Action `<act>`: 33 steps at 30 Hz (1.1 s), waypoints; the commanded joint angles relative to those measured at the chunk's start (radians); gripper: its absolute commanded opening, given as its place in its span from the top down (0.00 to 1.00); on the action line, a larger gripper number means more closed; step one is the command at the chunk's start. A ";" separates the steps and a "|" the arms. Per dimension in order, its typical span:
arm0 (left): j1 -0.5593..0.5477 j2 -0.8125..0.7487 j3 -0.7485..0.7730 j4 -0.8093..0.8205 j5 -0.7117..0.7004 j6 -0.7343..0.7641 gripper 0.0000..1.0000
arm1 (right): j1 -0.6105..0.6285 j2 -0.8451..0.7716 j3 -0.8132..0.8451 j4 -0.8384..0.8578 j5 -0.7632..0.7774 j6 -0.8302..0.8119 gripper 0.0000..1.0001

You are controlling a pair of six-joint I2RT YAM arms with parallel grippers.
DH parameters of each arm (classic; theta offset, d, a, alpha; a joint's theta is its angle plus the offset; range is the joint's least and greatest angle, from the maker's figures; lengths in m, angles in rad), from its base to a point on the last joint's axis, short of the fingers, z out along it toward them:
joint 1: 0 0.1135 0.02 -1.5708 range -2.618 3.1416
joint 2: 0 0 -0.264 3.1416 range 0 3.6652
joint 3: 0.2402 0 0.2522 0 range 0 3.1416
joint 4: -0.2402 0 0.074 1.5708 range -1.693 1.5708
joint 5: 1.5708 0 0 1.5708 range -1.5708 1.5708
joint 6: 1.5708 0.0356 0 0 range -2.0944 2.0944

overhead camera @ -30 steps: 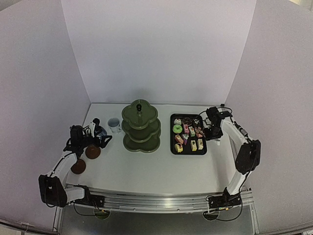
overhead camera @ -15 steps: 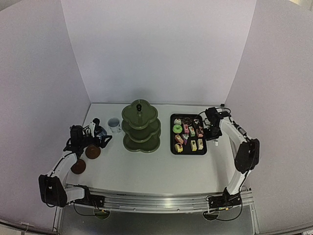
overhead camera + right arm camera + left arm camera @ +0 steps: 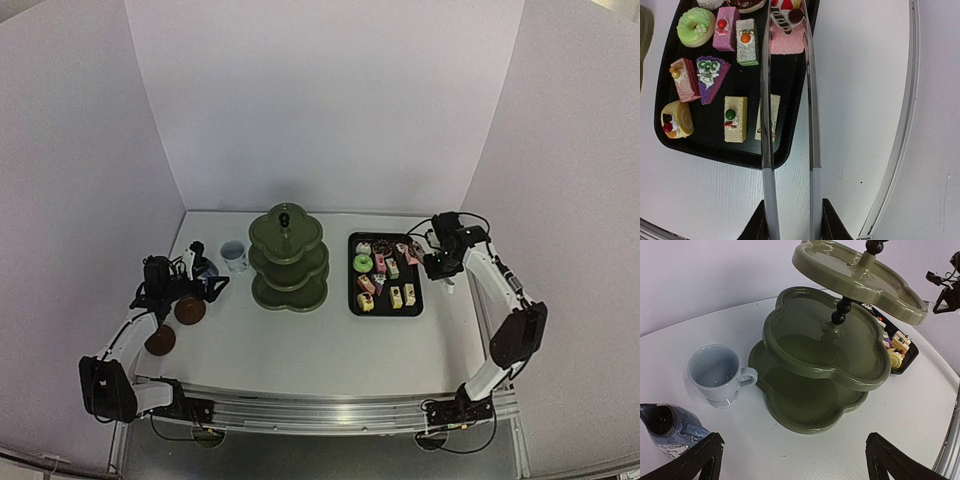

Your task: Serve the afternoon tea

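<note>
On table (image 3: 330, 350): green stand (image 3: 288, 262) central, tiers bare; tray (image 3: 702, 127) of cakes (image 3: 735, 119) to right. Left claw (image 3: 795, 460) wide open, empty, facing stand. Right claw (image 3: 792, 220) clamped on tongs (image 3: 767, 125); tips pinching pink cake (image 3: 787, 37) at tray's far corner. Likely soft, light, crushable: gentle squeeze on flat sides.

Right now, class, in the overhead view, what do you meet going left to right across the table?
Near coaster → far coaster → white cup → green stand → black tray → right tool gripping tongs.
</note>
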 commanded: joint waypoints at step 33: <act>-0.009 -0.028 -0.019 -0.112 0.182 0.330 0.00 | 0.223 0.322 0.146 0.527 -0.360 -0.091 0.85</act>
